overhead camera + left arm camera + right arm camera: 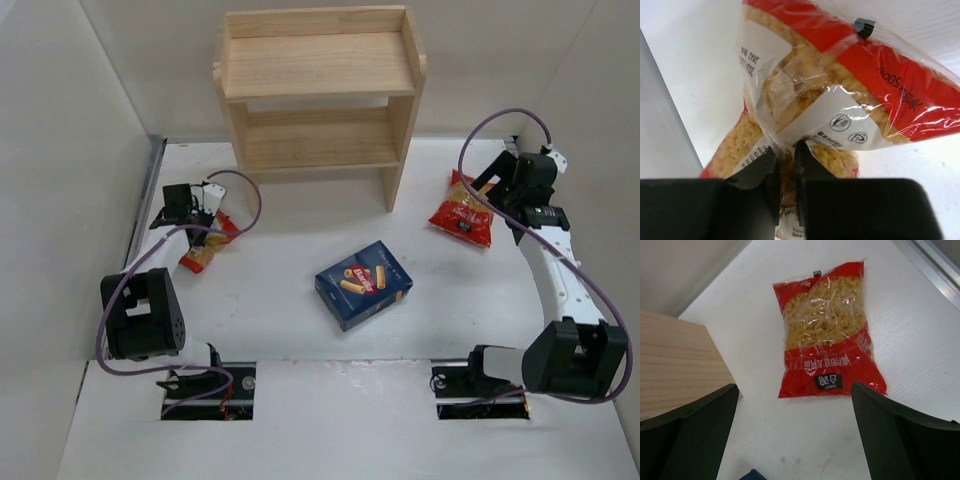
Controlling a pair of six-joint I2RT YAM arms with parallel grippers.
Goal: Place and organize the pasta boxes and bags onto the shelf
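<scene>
The left arm bends forward to the far left of the white table [280,330], and the left gripper [203,222] points down onto the red plastic bag with a white label [202,250]. The right arm stretches along the right side. The right gripper [497,190] hangs above the second red plastic bag [462,216], which lies flat just right of the light wooden two-tier shelf [320,70]. The top view shows at least part of both pairs of jaws. The left wrist view shows black fingers [760,185] pinched together on the labelled bag's clear film. The right wrist view shows jaws standing wide, apparently not touching the bag below. The dark blue cardboard pasta box [363,284] lies mid-table, apart from both grippers.
</scene>
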